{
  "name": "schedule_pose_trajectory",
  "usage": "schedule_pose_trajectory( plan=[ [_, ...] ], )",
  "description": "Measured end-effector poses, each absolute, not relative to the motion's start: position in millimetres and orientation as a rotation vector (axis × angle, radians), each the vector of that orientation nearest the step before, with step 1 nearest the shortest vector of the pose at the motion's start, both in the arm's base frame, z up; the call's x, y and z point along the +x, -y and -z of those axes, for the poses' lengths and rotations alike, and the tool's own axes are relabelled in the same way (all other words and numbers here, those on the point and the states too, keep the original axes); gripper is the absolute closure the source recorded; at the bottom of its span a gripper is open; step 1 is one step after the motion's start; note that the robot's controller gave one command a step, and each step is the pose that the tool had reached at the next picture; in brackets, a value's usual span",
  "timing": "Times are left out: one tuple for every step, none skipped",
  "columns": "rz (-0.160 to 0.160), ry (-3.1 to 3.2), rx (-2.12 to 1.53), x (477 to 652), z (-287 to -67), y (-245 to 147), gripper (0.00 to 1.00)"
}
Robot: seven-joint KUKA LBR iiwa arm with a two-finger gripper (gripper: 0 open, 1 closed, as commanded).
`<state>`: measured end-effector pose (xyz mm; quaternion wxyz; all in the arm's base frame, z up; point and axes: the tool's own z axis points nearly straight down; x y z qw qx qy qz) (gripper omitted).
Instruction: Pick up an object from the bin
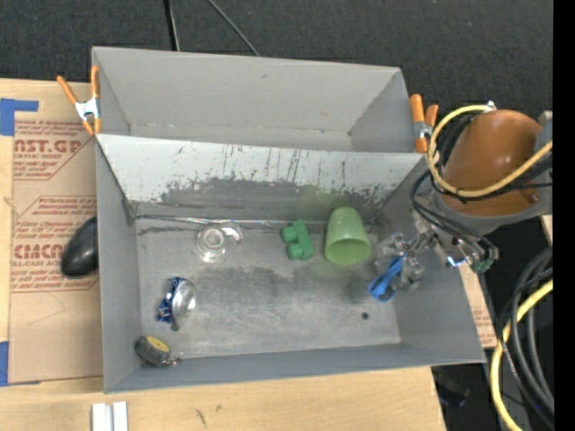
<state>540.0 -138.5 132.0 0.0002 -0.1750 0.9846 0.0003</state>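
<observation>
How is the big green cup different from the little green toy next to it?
The cup is pale green; the toy is a darker green. The cup is much bigger than the toy. The cup is smooth and round; the toy is blocky. The cup lies closer to the claw than the toy does. Both are green and lie side by side.

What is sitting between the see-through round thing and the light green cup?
A small dark green block, right beside the light green cup and farther from the see-through round thing, in the camera view.
</observation>
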Motion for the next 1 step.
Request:
schedule_pose_trajectory(
  plan=[
    [0.006, -3.08, -0.57, 530.3, -249.1, 127.5, 1.0]
  ],
)
